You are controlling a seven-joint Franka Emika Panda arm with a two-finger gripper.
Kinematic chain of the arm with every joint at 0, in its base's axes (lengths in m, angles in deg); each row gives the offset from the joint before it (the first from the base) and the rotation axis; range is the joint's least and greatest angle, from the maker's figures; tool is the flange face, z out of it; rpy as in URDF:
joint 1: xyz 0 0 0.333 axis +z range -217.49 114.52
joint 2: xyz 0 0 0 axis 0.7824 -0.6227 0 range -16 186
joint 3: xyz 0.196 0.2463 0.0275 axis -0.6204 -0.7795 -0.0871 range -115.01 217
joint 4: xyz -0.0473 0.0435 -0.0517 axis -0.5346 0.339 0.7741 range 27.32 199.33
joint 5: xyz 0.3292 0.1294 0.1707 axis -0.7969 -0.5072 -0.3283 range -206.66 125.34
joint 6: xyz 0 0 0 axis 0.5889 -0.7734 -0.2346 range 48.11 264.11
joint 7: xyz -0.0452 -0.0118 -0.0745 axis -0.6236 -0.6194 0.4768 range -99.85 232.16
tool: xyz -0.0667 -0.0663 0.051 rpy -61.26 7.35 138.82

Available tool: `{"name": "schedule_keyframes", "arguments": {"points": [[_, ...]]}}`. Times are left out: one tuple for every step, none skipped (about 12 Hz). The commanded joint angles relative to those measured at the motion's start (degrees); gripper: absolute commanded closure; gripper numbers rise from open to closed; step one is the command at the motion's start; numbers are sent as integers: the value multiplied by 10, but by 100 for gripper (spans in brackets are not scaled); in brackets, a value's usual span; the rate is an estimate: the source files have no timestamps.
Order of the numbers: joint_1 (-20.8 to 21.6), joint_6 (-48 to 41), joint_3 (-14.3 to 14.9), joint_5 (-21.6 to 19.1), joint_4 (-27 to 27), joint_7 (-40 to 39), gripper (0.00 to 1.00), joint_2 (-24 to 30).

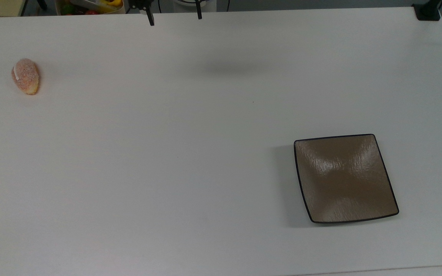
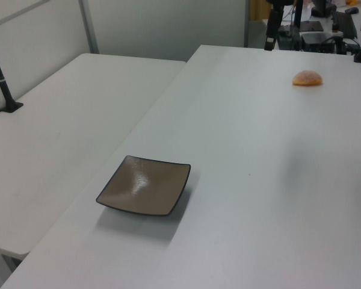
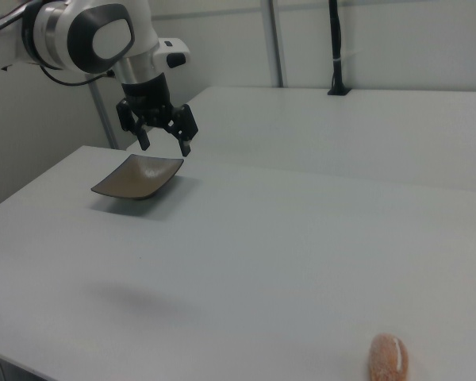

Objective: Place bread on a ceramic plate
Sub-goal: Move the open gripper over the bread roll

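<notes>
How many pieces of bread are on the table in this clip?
1. The bread lies on the white table near the top view's left edge, far from the brown plate, which sits toward the top view's lower right. Nothing on the table could hide another.

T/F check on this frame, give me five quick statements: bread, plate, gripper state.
1. The bread lies on the ceramic plate. False: it lies on the bare white table, far from the plate, near the top view's left edge.
2. The plate holds nothing. True.
3. The gripper is shut on the bread. False: its fingers are spread open and hold nothing; it hangs above the table.
4. In the right view, the bread sits at the bottom right, the plate at the upper left. True.
5. The plate is round and white. False: it is square with rounded corners, brown, with a thin black rim.
</notes>
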Motion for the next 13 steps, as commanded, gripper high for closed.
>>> {"name": "schedule_keyframes", "arguments": {"points": [[3, 8, 1, 12, 15, -11, 0, 15], [4, 8, 1, 12, 15, -11, 0, 15], [4, 8, 1, 12, 15, -11, 0, 15], [3, 8, 1, 12, 15, -11, 0, 15], [3, 8, 1, 12, 15, -11, 0, 15], [3, 8, 1, 12, 15, -11, 0, 15], [0, 6, 2, 12, 15, -11, 0, 15], [-3, -7, 1, 16, 13, -21, 0, 15], [-16, -34, 0, 31, 11, -56, 0, 18], [-32, -57, -5, 38, 12, -115, 0, 18], [-55, -60, -6, 53, 13, -168, 0, 18], [-83, -57, -6, 66, 15, -212, 0, 16], [-109, -48, -6, 80, 15, -248, 0, 10]]}}
